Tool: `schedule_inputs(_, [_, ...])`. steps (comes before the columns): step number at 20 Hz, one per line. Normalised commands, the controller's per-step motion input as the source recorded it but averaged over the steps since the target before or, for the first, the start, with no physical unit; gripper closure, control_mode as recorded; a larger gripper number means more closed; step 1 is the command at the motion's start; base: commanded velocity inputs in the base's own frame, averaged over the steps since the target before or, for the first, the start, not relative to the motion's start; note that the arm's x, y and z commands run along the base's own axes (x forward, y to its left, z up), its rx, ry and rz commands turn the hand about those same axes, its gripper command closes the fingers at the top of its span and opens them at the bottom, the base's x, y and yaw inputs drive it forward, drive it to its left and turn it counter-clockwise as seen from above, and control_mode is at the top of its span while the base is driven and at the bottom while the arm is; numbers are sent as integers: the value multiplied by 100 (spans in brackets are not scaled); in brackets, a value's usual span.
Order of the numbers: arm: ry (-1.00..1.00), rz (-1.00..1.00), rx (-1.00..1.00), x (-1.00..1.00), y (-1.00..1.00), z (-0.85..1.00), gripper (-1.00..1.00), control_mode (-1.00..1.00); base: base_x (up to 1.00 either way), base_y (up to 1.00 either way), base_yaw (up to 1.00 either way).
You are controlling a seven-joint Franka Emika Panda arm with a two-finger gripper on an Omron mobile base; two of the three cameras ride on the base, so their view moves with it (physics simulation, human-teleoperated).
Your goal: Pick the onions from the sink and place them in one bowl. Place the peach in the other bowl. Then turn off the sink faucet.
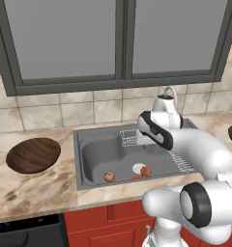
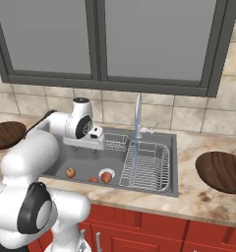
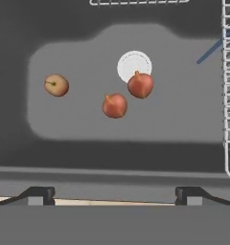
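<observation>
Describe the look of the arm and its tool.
The arm is glossy white, built of rounded tubular links with black bands at the joints. No cables or markings show. The tool ends in two small dark finger tips with grey pads.

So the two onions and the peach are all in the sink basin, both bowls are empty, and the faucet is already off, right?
Not quite: the faucet is running. The right base view shows a thin blue stream falling from its spout into the sink. The rest holds: the two onions and the peach lie in the basin, and both bowls are empty.
</observation>
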Motion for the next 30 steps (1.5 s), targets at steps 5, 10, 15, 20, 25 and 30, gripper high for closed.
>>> schedule_inputs(5, [0,0,0,0,-4,-25,-100,-100,0,0,0])
schedule_inputs(10, [0,0,0,0,-2,-30,-100,-100,0,0,0])
schedule_inputs(15, [0,0,0,0,0,-27,-100,-100,0,0,0])
schedule_inputs(20, [0,0,0,1,0,-22,-100,-100,0,0,0])
schedule_inputs(25, [0,0,-1,1,0,-21,-100,-100,0,0,0])
schedule_inputs(30, [0,0,-2,0,-2,-20,-100,-100,0,0,0])
